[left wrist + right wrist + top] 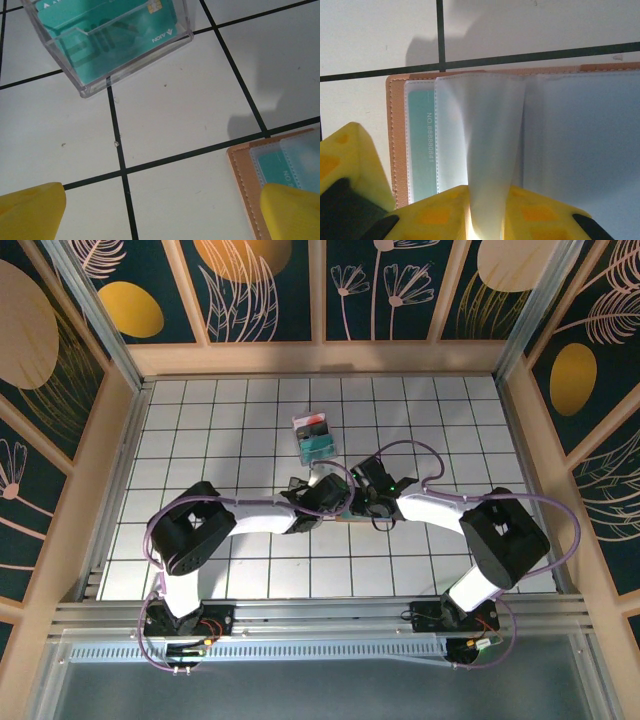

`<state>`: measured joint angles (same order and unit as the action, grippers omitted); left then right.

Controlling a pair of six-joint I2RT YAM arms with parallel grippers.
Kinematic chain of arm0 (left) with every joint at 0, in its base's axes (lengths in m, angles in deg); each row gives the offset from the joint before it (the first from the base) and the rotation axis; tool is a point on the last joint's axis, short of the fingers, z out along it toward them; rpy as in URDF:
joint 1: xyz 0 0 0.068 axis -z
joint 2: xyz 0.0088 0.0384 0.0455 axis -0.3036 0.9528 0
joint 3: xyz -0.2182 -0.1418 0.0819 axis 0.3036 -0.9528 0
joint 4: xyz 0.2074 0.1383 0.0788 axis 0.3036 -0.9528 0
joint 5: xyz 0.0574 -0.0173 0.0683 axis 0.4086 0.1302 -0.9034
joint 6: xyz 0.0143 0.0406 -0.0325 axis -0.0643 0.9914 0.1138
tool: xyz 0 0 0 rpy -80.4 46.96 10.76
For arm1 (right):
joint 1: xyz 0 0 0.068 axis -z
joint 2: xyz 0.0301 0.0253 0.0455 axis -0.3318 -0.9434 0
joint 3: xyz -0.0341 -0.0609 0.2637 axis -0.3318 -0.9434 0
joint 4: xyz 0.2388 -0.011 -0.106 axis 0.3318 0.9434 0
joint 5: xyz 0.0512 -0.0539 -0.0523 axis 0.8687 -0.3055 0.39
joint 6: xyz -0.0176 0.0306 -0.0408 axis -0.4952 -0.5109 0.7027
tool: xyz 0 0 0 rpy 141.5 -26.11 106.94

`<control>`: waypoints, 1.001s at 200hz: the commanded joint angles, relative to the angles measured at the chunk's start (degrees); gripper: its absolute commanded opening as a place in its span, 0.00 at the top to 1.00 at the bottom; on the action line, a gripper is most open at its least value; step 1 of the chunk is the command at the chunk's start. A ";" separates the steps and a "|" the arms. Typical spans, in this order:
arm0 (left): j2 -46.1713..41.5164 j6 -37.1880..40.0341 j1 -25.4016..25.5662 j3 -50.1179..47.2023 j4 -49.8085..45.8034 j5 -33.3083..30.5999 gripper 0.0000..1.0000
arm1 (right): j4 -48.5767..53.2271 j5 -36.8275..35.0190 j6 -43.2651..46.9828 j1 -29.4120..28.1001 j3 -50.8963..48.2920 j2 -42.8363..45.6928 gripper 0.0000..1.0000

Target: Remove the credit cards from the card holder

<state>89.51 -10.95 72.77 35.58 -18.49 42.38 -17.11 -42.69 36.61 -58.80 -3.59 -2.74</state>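
While my right gripper sits at the bottom of its wrist view, its two yellow fingers are pinched together on a translucent plastic sleeve, which stands up the middle of the frame like a lifted page. My left gripper has its fingers spread wide, one in each lower corner of its view, with nothing between them. The lower-right finger overlaps a corner of the card holder; I cannot tell whether it touches.

The holder lies open and flat on the tiled table, its tan stitched edge at the left of my right wrist view. A teal card shows through the leftmost pocket there.

I judge the sleeves thin, floppy and slick, so they will buckle rather than resist, and the light holder may slide or lift with them. The card looks stiff; I would take it by its exposed edge while the other gripper pins the leather border down.

A clear box of teal cards stands at the upper left of the left wrist view, apart from the holder.
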 commanded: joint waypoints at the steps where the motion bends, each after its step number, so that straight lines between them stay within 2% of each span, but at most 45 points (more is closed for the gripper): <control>1: 2.04 -0.14 0.02 1.73 -2.42 -1.08 0.01 | -0.78 0.55 0.22 0.32 -0.41 1.45 0.78; 73: 5.68 -1.24 -0.09 1.14 -8.14 -3.19 0.01 | 1.90 -3.26 -0.08 0.42 -0.05 2.23 0.77; 111: 6.24 -1.17 -0.08 1.22 -9.12 -3.42 0.01 | 4.17 -6.49 -0.74 0.41 -0.12 3.17 0.64; 137: 6.05 -1.07 -0.08 1.22 -9.58 -4.09 0.01 | 6.61 -10.55 -1.38 0.45 -0.30 4.32 0.59; 200: 6.02 -1.06 -0.13 1.75 -10.02 -4.20 0.01 | 7.88 -13.74 -2.16 2.51 -2.44 7.73 0.57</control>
<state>93.18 -12.26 72.94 37.55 -22.62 39.56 -11.34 -53.08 35.47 -57.62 -4.53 2.81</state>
